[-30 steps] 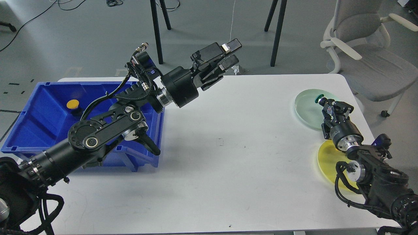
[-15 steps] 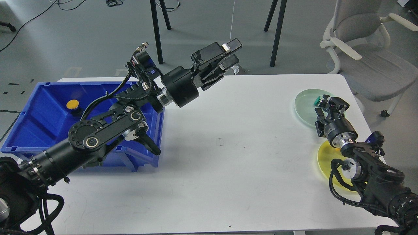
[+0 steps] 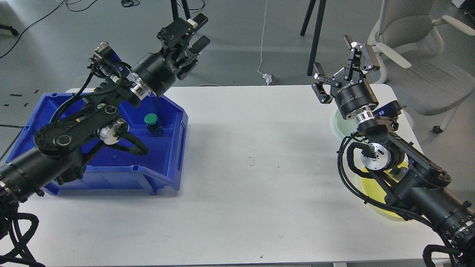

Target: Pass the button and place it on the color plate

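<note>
From the head view, your target is the green button (image 3: 151, 118), standing upright in the blue bin (image 3: 41, 128) near its right wall. It looks small, light and rigid, with a smooth domed cap likely to slip; you would do better to grip the dark squared base under the cap.

Your left gripper (image 3: 198, 31) hangs raised above the bin, fingers well parted, holding nothing. Your right gripper (image 3: 339, 63) is raised, fingers spread wide, empty.

The white table (image 3: 252, 167) is flat and bare mid-span. The green plate (image 3: 339, 120) and yellow plate (image 3: 374, 189) sit partly hidden beneath your right arm. A chair (image 3: 415, 66) stands behind.
</note>
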Controlling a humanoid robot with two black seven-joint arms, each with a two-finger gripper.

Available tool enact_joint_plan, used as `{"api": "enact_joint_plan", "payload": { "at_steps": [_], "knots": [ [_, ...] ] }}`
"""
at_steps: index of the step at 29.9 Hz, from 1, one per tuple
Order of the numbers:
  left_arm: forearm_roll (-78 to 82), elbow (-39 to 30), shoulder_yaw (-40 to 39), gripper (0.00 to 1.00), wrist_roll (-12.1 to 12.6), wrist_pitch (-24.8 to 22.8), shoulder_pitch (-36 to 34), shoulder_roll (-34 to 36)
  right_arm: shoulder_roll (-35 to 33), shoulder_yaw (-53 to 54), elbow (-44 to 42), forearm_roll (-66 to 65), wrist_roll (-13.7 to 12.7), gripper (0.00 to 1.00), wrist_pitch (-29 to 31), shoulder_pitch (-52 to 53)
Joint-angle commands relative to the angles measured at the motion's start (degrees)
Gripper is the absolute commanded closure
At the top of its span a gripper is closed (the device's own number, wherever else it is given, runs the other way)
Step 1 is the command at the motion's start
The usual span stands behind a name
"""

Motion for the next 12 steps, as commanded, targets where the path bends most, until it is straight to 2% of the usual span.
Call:
{"api": "enact_joint_plan", "payload": {
  "at_steps": [1, 7, 12],
  "knots": [
    [-1.93, 3.58, -2.63, 0.29, 0.01, -0.77, 1.7, 3.13, 0.96, 2.43, 1.77, 0.0, 0.0, 0.01, -0.02, 0.45],
    [-4.66, 3.33, -7.38, 0.28, 0.01, -5.25, 6.36, 4.46, 1.76, 4.29, 1.69, 0.0, 0.0, 0.01, -0.02, 0.45],
    [-4.66, 3.24, -9.93, 0.28, 0.01, -7.89, 7.16, 3.49, 1.76, 4.03, 1.24, -0.35, 0.0, 0.01, -0.2, 1.16]
  ]
}}
